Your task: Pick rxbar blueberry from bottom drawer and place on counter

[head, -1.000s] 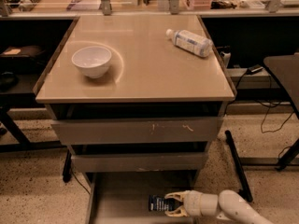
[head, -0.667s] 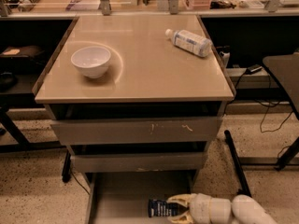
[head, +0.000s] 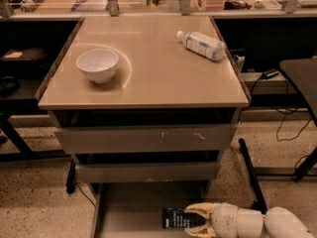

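The small dark navy flat-wrapped rxbar blueberry (head: 173, 218) is over the grey floor of the pulled-out bottom drawer (head: 126, 209), towards its near right. The cream two-finger gripper (head: 190, 222) reaches in from the right, fingers closed, with the bar's right end between them; I cannot tell whether they touch it.

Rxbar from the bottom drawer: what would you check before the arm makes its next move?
1. bottom drawer pulled out: ok.
2. rxbar blueberry over the drawer floor, uncovered: ok.
3. gripper above the drawer, closed, fingers either side of the bar's right end: ok.
4. Fingers touching the wrapper: cannot tell.
5. Bare spot on the counter between bowl and bottle: ok.
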